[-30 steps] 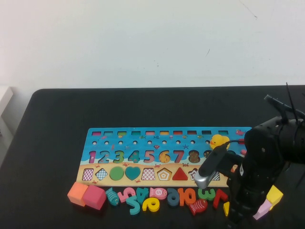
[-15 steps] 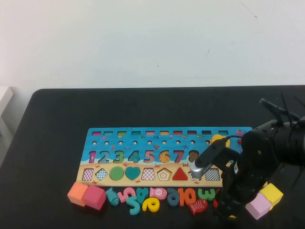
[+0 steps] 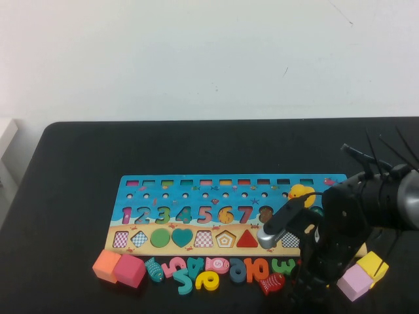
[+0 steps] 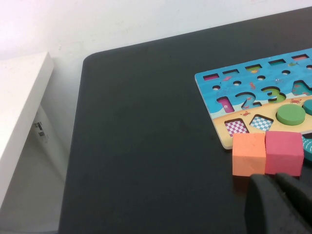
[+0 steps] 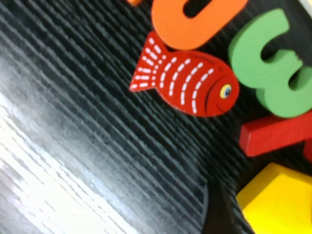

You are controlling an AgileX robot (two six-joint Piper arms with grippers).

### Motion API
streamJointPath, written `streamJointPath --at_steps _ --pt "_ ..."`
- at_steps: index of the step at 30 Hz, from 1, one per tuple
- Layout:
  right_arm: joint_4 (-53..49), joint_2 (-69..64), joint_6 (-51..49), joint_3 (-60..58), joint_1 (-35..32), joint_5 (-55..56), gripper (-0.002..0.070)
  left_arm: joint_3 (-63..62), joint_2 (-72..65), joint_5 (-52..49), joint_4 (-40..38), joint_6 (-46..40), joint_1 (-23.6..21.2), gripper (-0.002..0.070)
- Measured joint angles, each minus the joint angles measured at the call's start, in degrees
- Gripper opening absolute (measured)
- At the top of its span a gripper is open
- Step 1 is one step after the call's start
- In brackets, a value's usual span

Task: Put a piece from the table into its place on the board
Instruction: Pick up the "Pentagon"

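The yellow pentagon piece (image 5: 280, 202) lies on the black table (image 3: 78, 196) in front of the board's right end; in the high view my right arm hides it. My right gripper (image 3: 305, 292) is low over it, open, with one dark finger (image 5: 214, 209) right beside the piece's edge. The board (image 3: 196, 196) has a pentagon slot (image 3: 226, 239) in its sandy bottom row. My left gripper (image 4: 279, 204) is shut and empty, near the board's left end, out of the high view.
A red fish (image 5: 190, 80), a green 3 (image 5: 273, 63), an orange 0 (image 5: 195, 19) and a red piece (image 5: 273, 136) lie close to the pentagon. Yellow cube (image 3: 372, 265) and pink cube (image 3: 355, 282) sit right of my arm. Orange (image 4: 248, 153) and pink-red (image 4: 284, 152) cubes sit by my left gripper. A duck (image 3: 301, 193) sits on the board.
My right arm has swung left and lower over the loose pieces, covering the yellow pentagon and uncovering the yellow and pink cubes. The left arm has not moved.
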State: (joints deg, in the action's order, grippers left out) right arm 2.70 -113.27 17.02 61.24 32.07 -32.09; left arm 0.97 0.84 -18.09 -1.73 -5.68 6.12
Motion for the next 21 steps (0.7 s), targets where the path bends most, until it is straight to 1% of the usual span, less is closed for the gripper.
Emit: streamJointPath --at_steps 5,12,21 --pt "-0.47 -0.36 -0.82 0.31 0.00 0.10 0.0425 0.00 0.00 0.00 0.00 0.00 0.00 -0.0003" --pt "-3.17 -0.36 -5.42 0.34 0.10 -0.23 0.0425 0.00 0.00 0.00 0.00 0.12 0.00 -0.0003" --pt "-4.83 -0.70 -7.30 0.77 0.10 -1.57 0.0425 0.00 0.00 0.00 0.00 0.12 0.00 -0.0003"
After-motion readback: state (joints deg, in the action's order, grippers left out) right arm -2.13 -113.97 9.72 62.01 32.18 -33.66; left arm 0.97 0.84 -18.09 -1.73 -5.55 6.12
